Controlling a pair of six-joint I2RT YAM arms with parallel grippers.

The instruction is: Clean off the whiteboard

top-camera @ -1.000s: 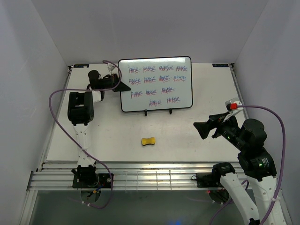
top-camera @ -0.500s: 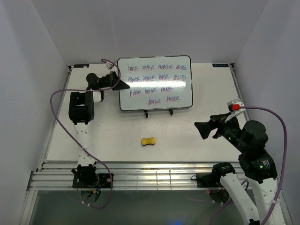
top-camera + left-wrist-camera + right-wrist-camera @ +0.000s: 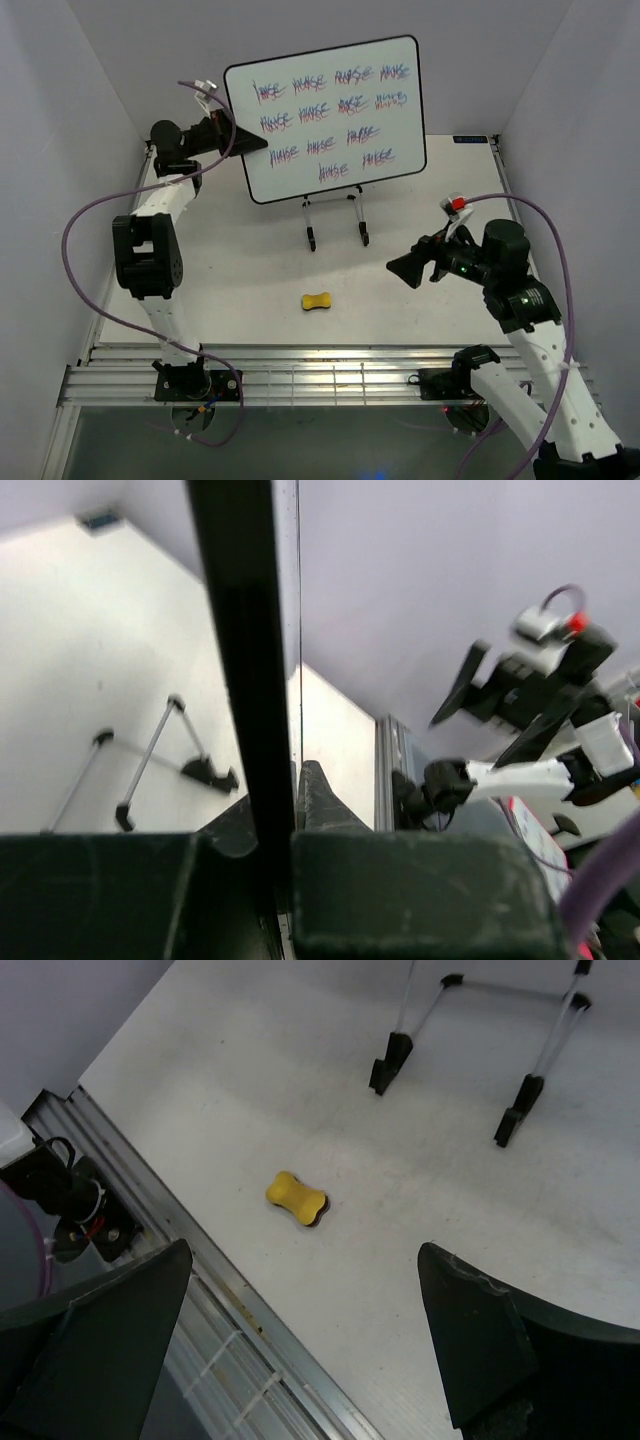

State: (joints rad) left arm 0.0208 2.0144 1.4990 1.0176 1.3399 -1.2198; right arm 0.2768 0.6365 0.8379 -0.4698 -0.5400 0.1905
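The whiteboard (image 3: 325, 115), black-framed with rows of red-blue scribbles, hangs tilted in the air, lifted off its silver wire stand (image 3: 335, 215). My left gripper (image 3: 245, 143) is shut on the board's left edge. In the left wrist view my left gripper (image 3: 275, 790) pinches the black frame (image 3: 235, 630), with the stand (image 3: 150, 760) below on the table. The yellow bone-shaped eraser (image 3: 317, 300) lies on the table in front of the stand. My right gripper (image 3: 395, 268) is open and empty, hovering to the right of the eraser (image 3: 297, 1199).
The stand (image 3: 480, 1050) stays on the white table, behind the eraser. The aluminium rail (image 3: 200, 1300) runs along the table's near edge. Purple cables loop from both arms. White walls enclose the table on three sides.
My left gripper has lifted the whiteboard up off its stand and tilted it; the stand stays on the table. My right gripper has moved left and slightly toward the eraser.
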